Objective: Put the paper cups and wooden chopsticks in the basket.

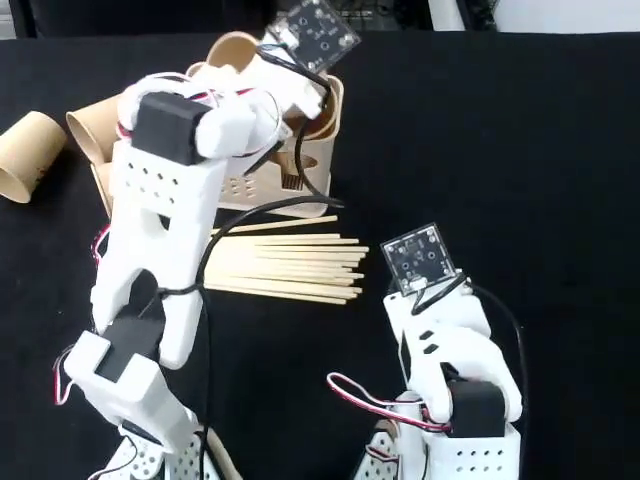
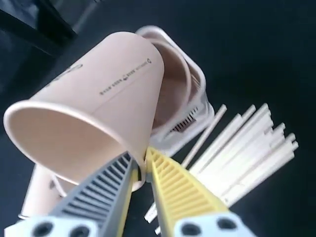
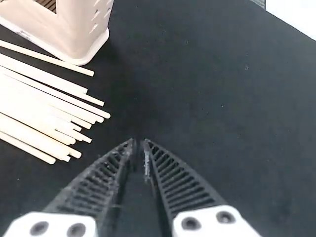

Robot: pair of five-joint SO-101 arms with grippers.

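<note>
The left jaws are pinching the rim of a tilted paper cup close by the basket, which is holding 1 cup inside. The wooden chopsticks are lying in a loose bundle on the black desk, right beside the basket's wall. 3 more cups are lying on their sides to the basket's left in the high view, two near it, the other farther out. The right jaws are sitting nearly closed, gripping nothing, low over the desk near the chopstick tips.
</note>
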